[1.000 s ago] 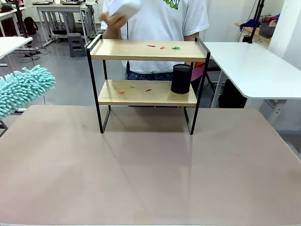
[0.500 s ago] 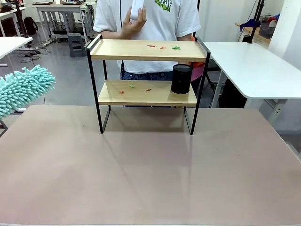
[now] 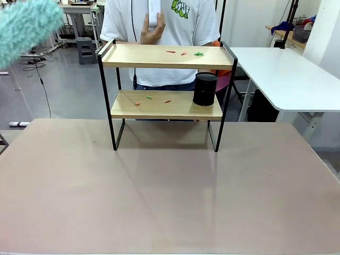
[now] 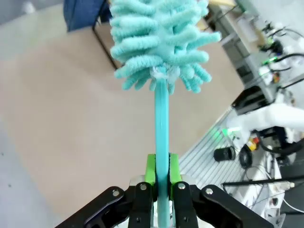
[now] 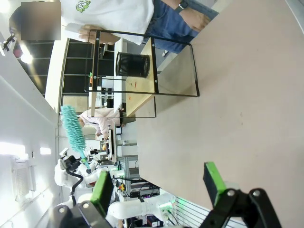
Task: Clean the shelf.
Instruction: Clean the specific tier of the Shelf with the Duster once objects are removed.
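Note:
The shelf (image 3: 164, 56) stands at the table's far side, two wooden boards in a black frame. Small red and green scraps (image 3: 184, 53) lie on its top board, and more scraps (image 3: 151, 99) on the lower one. A black cylinder (image 3: 205, 89) stands on the lower board at the right. My left gripper (image 4: 162, 168) is shut on the teal handle of a fluffy duster (image 4: 161, 42). The duster's head (image 3: 26, 21) hangs high at the upper left, apart from the shelf. My right gripper (image 5: 158, 186) is open and holds nothing, far from the shelf (image 5: 142, 71).
A person stands behind the shelf, one hand (image 3: 153, 26) raised with a white object above the top board. A white table (image 3: 287, 74) adjoins at the right. The tan tabletop (image 3: 170, 191) spreads wide in front of the shelf.
The duster has risen from the left edge at mid-height to the upper left corner. The person's raised hand has shifted right, toward the middle of the shelf.

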